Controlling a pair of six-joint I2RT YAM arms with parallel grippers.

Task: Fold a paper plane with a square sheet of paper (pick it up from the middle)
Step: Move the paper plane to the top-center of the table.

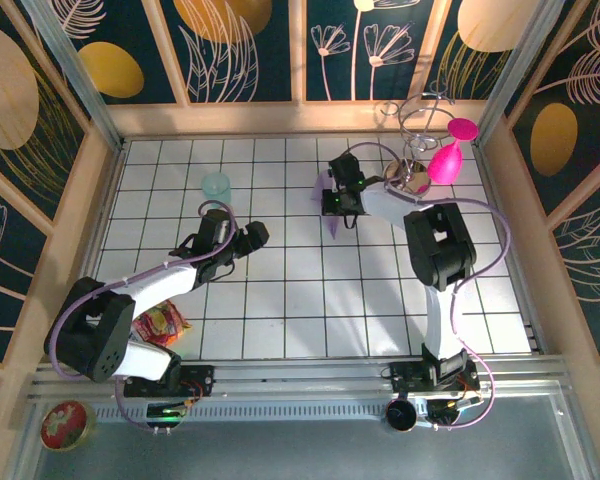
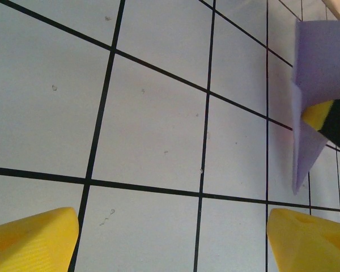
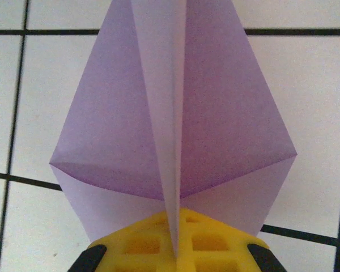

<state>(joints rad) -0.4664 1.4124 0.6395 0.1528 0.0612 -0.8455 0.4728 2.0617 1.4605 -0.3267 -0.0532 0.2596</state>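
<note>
With our right gripper (image 3: 175, 249) clamped on the paper plane (image 3: 175, 124) and our left gripper (image 2: 171, 241) gaping empty, folding looks finished; setting it down seems next.

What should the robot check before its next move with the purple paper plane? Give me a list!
1. Right gripper shut on the middle fold of the paper plane: ok.
2. Left gripper open, holding nothing: ok.
3. Left gripper apart from the plane: ok, bare table lies between them.
4. Both wings folded alike: ok, as far as the right wrist view shows.
5. Teal cup out of the way: ok, it stands apart from both grippers.
6. Plane lifted off the table: cannot tell.
</note>
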